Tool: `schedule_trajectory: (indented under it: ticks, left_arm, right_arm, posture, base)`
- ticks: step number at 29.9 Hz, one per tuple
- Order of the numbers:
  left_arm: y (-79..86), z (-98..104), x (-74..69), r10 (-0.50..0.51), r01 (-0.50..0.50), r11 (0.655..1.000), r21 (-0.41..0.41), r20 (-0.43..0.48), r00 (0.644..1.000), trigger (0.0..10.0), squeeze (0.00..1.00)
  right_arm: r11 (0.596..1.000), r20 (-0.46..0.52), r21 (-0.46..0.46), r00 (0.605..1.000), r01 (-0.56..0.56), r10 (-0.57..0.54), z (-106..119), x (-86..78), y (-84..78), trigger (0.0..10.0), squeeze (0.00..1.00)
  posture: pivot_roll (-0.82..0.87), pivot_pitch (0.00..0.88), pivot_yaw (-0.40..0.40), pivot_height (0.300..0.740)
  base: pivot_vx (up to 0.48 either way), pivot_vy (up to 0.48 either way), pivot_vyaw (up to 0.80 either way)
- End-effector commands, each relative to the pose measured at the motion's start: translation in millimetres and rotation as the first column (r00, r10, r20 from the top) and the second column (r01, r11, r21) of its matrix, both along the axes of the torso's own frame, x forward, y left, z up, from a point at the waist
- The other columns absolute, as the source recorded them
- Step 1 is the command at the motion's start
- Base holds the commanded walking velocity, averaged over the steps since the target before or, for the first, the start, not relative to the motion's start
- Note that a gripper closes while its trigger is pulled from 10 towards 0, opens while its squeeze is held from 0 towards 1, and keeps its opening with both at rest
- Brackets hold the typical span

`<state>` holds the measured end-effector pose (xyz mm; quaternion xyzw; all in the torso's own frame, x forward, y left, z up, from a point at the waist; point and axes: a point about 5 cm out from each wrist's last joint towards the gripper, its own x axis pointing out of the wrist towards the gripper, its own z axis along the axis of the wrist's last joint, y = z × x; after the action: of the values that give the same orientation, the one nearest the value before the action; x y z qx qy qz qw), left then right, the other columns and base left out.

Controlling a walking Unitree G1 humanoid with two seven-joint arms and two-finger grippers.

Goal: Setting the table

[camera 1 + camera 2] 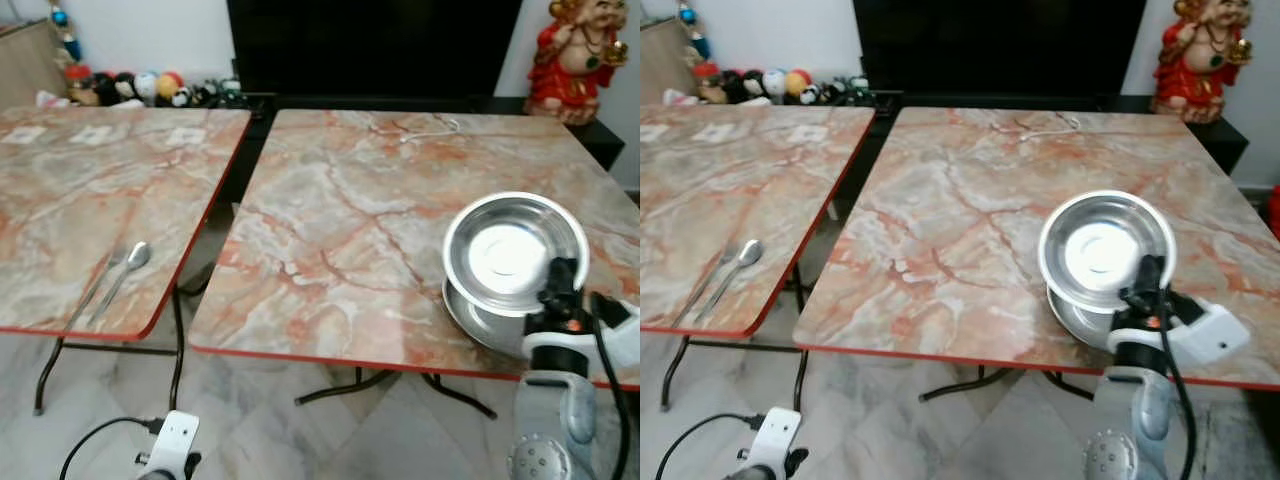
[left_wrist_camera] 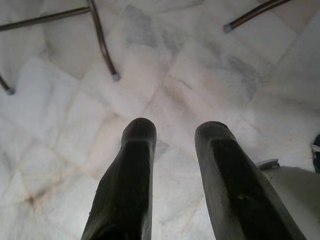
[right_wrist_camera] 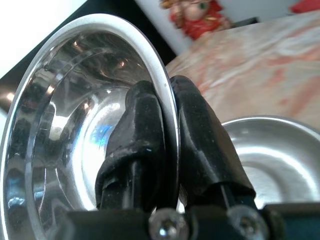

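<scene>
My right gripper (image 1: 563,272) is shut on the near rim of a steel bowl (image 1: 510,250), holding it tilted well above a steel plate (image 1: 478,322) near the front right of the right marble table (image 1: 340,220). In the right wrist view the black fingers (image 3: 197,140) pinch the steel bowl's rim (image 3: 150,60), with the steel plate (image 3: 280,150) lying below. A spoon (image 1: 125,270) and a fork (image 1: 97,285) lie near the front edge of the left table (image 1: 80,190). My left gripper (image 2: 175,132) hangs open over the floor.
A red figurine (image 1: 577,55) stands on a dark cabinet behind the right table. Small toys (image 1: 150,88) line the back left. A gap with folding table legs (image 1: 178,350) separates the tables. A thin wire (image 1: 430,130) lies at the right table's far edge.
</scene>
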<state>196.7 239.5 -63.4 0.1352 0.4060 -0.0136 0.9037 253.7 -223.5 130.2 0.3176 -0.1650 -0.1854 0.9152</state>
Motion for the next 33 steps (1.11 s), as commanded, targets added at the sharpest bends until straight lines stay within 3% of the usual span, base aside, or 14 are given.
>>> schedule_trajectory:
  ticks: [1, 3, 8, 12, 15, 20, 25, 30, 33]
  left_arm:
    - [3.4, 0, -0.7, 0.003, -0.002, 1.000, 0.014, -0.010, 1.000, 10.0, 0.00]
    - [3.0, 0, -0.4, 0.007, -0.007, 1.000, 0.012, -0.008, 1.000, 10.0, 0.00]
    - [2.4, 0, 0.3, 0.006, -0.006, 1.000, 0.010, -0.008, 1.000, 10.0, 0.00]
    - [1.1, 1, 1.4, 0.002, -0.002, 1.000, 0.008, -0.007, 1.000, 10.0, 0.00]
    - [1.5, 1, 2.6, 0.006, -0.006, 1.000, 0.008, -0.003, 1.000, 10.0, 0.00]
    - [2.1, 2, 4.1, 0.013, -0.013, 1.000, 0.006, 0.003, 1.000, 10.0, 0.00]
    - [2.2, 3, 4.3, 0.009, -0.009, 1.000, 0.005, 0.003, 1.000, 10.0, 0.00]
    - [1.4, 3, 6.0, 0.002, -0.002, 1.000, 0.003, 0.006, 1.000, 10.0, 0.00]
    - [1.0, 3, 6.3, -0.002, 0.002, 1.000, 0.005, 0.006, 1.000, 10.0, 0.00]
  right_arm:
    - [0.996, 0.016, 0.053, 0.997, 0.074, -0.075, 4, 2.1, -9.7, 10.0, 0.00]
    - [0.986, 0.012, 0.087, 0.990, 0.139, -0.141, 6, 1.1, -26.3, 10.0, 0.00]
    - [0.981, 0.000, 0.074, 0.983, 0.181, -0.182, 12, 4.4, -32.4, 10.0, 0.00]
    - [0.954, -0.044, 0.142, 0.964, 0.264, -0.261, 10, 11.0, -42.0, 10.0, 0.00]
    - [0.963, -0.136, 0.128, 0.966, 0.236, -0.218, 3, 22.1, -37.0, 10.0, 0.00]
    - [0.964, -0.126, 0.144, 0.970, 0.225, -0.208, 5, 27.4, -33.1, 10.0, 0.00]
    - [0.972, -0.226, 0.155, 0.964, 0.176, -0.138, -6, 38.0, -21.8, 10.0, 0.00]
    - [0.961, -0.339, 0.174, 0.929, 0.217, -0.149, -25, 35.7, -20.0, 10.0, 0.00]
    - [0.956, -0.353, 0.179, 0.922, 0.234, -0.159, -29, 33.9, -20.3, 10.0, 0.00]
  posture:
    - [0.03, 0.000, 0.007, 0.740]
    - [0.02, 0.000, 0.008, 0.740]
    - [0.02, 0.001, 0.013, 0.740]
    - [0.01, 0.005, 0.017, 0.740]
    - [0.02, 0.008, 0.015, 0.740]
    - [0.02, 0.016, 0.016, 0.740]
    - [0.02, 0.023, 0.020, 0.740]
    - [0.03, 0.024, 0.019, 0.740]
    - [0.03, 0.024, 0.019, 0.740]
  base:
    - [0.000, 0.000, 0.00]
    - [0.000, 0.000, 0.00]
    - [0.000, 0.000, 0.00]
    - [0.000, 0.000, 0.00]
    - [0.000, 0.000, 0.00]
    - [0.000, 0.000, 0.00]
    - [0.000, 0.000, 0.00]
    - [0.000, 0.000, 0.00]
    - [0.000, 0.000, 0.00]
